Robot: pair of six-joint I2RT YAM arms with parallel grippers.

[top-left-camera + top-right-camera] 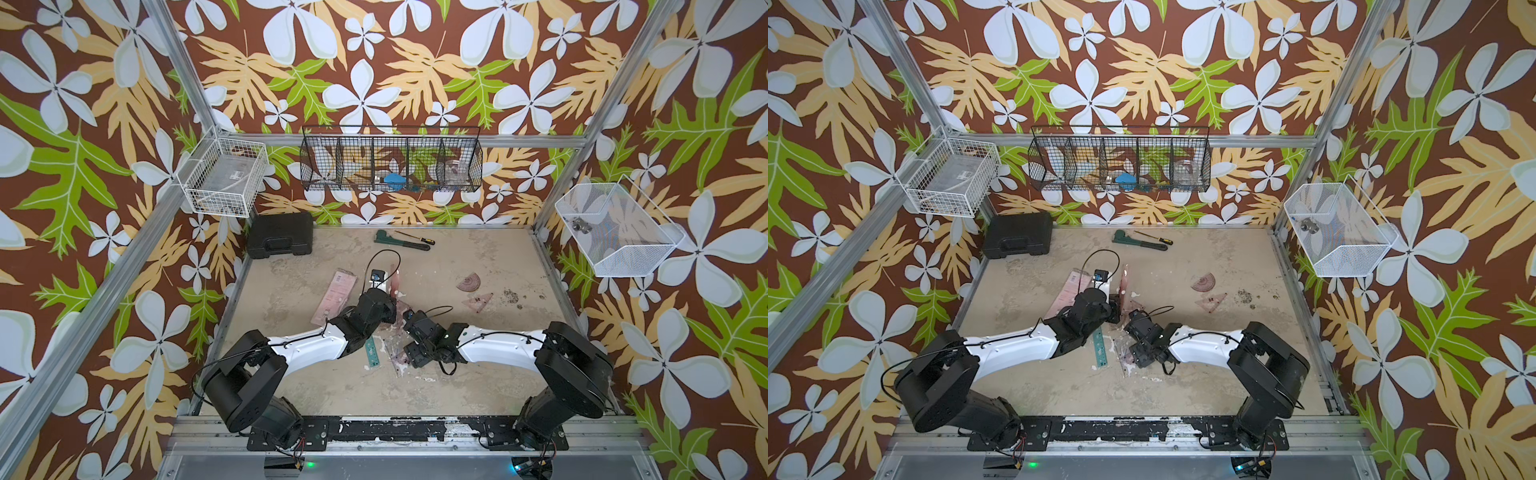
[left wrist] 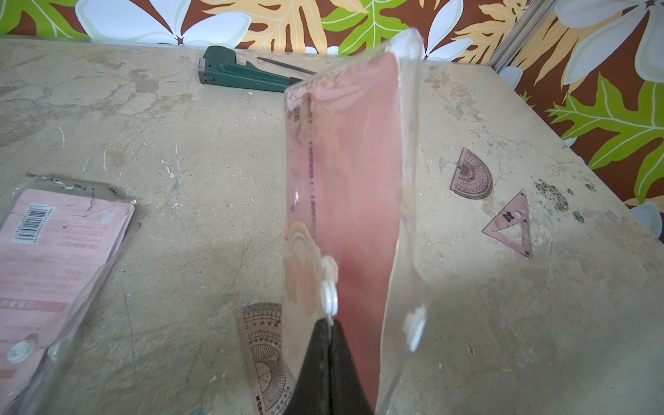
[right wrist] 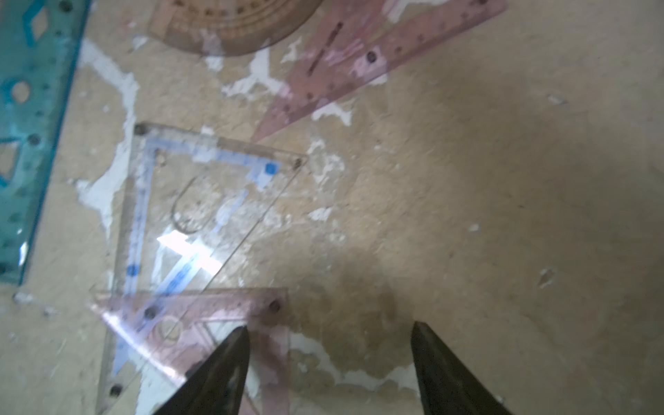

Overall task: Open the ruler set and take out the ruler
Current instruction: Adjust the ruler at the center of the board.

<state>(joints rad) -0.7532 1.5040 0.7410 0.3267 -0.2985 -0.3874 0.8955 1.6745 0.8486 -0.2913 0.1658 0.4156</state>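
My left gripper is shut on the lower edge of the ruler set, a clear snap pouch with a pink card, and holds it upright above the table's middle. Its mouth gapes, with the white snaps apart. A pink ruler's scale shows inside along one edge. My right gripper hangs open and empty just over the table. One of its fingertips overlaps a pink set square that lies flat. A clear set square and a green ruler lie beside it.
A second pouch lies flat to the left. A protractor sits under the held pouch. Another protractor and set square lie to the right. A wrench, a screwdriver and a black case are at the back.
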